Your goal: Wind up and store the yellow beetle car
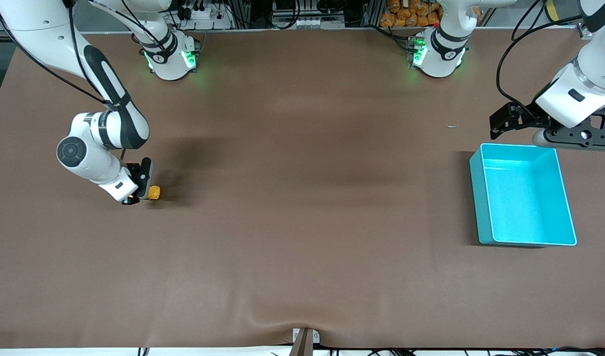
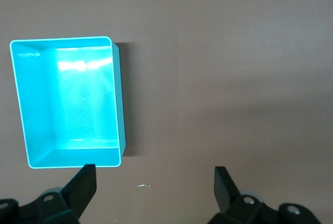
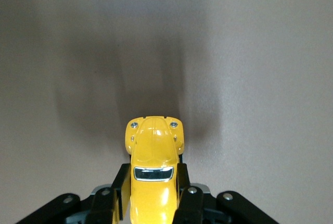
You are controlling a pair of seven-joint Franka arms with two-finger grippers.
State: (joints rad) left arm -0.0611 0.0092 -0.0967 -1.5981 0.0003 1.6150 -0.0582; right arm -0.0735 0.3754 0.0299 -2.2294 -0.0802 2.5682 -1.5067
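Your right gripper (image 3: 153, 203) had its jaws clamped on the yellow beetle car's (image 3: 153, 174) sides, nose poking out ahead of them, low on the surface (image 1: 302, 198). You needed to keep its wheels pressed down and drag it straight to wind it. Your left gripper (image 2: 155, 182) waited, jaws wide, beside the turquoise bin (image 1: 480, 198).

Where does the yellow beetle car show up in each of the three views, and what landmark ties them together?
Front view: the yellow beetle car sits at the right arm's end of the table, in the right gripper.
Left wrist view: not in it; only the turquoise bin and the open left gripper show.
Right wrist view: the car is low and central, clamped between the fingers.
Shared landmark: the brown table cover.
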